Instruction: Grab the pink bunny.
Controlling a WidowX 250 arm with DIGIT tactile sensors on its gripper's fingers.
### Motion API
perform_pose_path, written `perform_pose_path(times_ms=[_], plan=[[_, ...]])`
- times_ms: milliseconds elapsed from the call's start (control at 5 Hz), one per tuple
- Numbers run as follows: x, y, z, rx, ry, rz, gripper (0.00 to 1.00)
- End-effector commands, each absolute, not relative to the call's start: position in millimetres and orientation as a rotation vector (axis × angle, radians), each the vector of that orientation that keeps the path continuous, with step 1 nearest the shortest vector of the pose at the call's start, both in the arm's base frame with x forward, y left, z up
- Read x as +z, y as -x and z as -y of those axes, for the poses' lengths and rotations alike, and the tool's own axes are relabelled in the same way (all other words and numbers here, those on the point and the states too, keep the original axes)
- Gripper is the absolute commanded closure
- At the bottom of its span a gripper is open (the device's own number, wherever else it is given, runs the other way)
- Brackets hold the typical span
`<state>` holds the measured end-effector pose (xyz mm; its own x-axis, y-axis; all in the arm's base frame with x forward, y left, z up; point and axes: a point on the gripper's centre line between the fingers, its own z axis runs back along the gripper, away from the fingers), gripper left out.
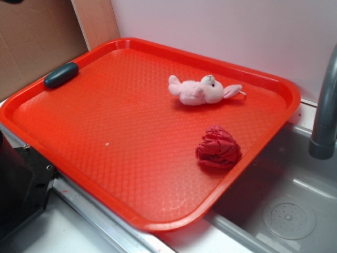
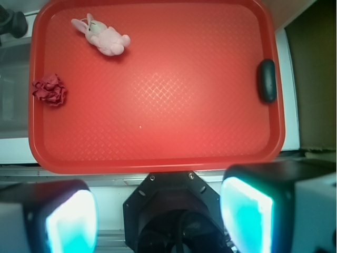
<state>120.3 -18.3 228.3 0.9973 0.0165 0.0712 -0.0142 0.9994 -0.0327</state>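
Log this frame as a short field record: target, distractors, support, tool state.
target: pink bunny, lying on its side, untouched
distractor 1: red cloth ball, near the tray edge by the sink, apart from the bunny
distractor 2: dark oblong object on the tray rim
support: red tray
tool: open, empty, above the tray's near edge, far from the bunny

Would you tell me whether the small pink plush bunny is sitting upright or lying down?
Lying down: the small pink plush bunny rests on its side on the red tray.

White wall (image 1: pixel 221 26) behind, brown board (image 1: pixel 31 42) at the left corner, grey sink (image 1: pixel 284 205) (drain visible) with grey faucet (image 1: pixel 325 105) at right, soft even light
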Motion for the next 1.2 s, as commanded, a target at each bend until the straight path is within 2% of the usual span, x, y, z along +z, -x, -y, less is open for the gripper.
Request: perform_pose_path(times_ms=[0,400,800,1000], plan=[[212,-160,15,-0.073,-0.011,0.152,0.00],[181,-210,17,-0.197,-0.039,0.258,0.00],[131,-273,39,-0.310,-0.014,0.246,0.00],[101,-297,52,-0.382,0.022,0.196,0.00]])
